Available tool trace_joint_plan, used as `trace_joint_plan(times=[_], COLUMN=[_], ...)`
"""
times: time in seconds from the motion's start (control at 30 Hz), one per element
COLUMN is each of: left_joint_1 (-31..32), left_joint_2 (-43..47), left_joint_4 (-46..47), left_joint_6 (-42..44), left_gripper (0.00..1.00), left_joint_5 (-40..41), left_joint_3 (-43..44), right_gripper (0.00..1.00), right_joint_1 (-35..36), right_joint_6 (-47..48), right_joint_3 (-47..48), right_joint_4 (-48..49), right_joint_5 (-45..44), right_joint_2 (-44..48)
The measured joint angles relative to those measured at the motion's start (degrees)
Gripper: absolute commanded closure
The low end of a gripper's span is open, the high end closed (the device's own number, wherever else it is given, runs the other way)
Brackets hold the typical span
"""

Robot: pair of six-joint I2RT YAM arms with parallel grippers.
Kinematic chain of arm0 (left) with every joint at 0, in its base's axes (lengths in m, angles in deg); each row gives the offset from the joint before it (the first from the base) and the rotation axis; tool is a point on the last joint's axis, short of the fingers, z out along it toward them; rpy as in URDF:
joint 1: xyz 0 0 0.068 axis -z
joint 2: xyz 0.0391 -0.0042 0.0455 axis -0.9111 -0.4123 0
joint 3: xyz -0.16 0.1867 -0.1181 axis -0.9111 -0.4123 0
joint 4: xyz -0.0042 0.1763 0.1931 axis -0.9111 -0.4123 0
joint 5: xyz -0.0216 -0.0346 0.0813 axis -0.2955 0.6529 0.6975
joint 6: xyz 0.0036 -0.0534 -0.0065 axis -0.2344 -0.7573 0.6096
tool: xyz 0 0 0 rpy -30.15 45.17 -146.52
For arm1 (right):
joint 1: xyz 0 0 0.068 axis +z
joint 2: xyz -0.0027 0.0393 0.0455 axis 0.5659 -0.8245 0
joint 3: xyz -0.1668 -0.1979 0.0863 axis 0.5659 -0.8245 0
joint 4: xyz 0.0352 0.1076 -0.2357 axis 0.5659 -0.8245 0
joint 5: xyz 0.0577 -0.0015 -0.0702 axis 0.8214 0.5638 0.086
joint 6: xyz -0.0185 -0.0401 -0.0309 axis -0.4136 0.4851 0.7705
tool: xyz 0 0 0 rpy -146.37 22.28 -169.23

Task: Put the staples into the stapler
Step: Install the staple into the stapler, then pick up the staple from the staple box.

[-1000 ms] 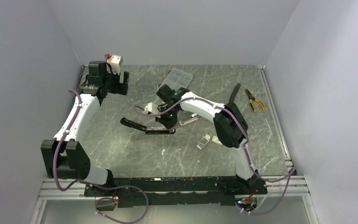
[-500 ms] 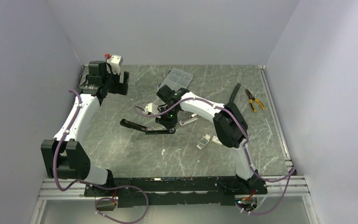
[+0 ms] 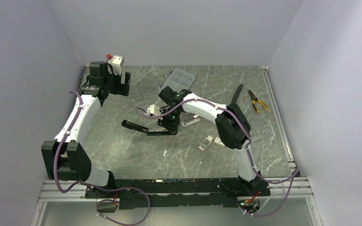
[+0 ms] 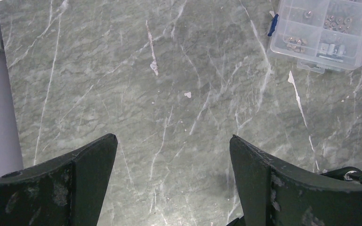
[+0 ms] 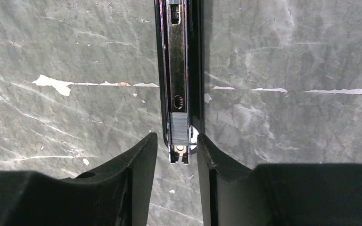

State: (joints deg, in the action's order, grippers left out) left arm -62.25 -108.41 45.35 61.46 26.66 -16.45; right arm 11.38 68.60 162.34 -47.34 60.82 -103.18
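While the staples (image 5: 179,128) sit in the open stapler (image 5: 178,56), the right claw (image 5: 176,139) straddles them, narrowly parted, empty; left claw (image 4: 172,137) gapes wide; strip likely light, brittle; best pinched by its long sides.

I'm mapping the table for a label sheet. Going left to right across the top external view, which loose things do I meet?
Open stapler → small white box → yellow-handled pliers. The clear compartment case is left out: it overlaps the stapler's span.
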Motion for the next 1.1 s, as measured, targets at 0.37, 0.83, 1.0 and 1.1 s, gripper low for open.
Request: trace_joint_plan(times=[0.37,0.83,1.0,1.1], left_joint_1=[-0.02,-0.07,-0.07,-0.07], left_joint_2=[0.39,0.48,0.33,-0.33], left_joint_4=[0.5,0.74,-0.52,-2.19], left_joint_6=[2.89,8.04,8.61,8.81], left_gripper=[0.06,0.06,0.06,0.06], left_joint_5=[-3.17,-20.65,-24.7,-25.57], left_joint_3=[-0.52,-2.36,-2.16,-1.38], right_gripper=[0.45,0.54,0.63,0.67], right_joint_1=[-3.45,-16.65,-17.79,-17.79], right_joint_6=[-1.9,-3.65,-7.8,-9.64], right_joint_3=[-8.61,-31.34,-37.38,-39.56], right_joint_4=[4.2,9.6,10.38,10.71], right_joint_5=[3.85,8.57,6.25,4.15], right_joint_2=[7.72,30.99,32.61,34.34])
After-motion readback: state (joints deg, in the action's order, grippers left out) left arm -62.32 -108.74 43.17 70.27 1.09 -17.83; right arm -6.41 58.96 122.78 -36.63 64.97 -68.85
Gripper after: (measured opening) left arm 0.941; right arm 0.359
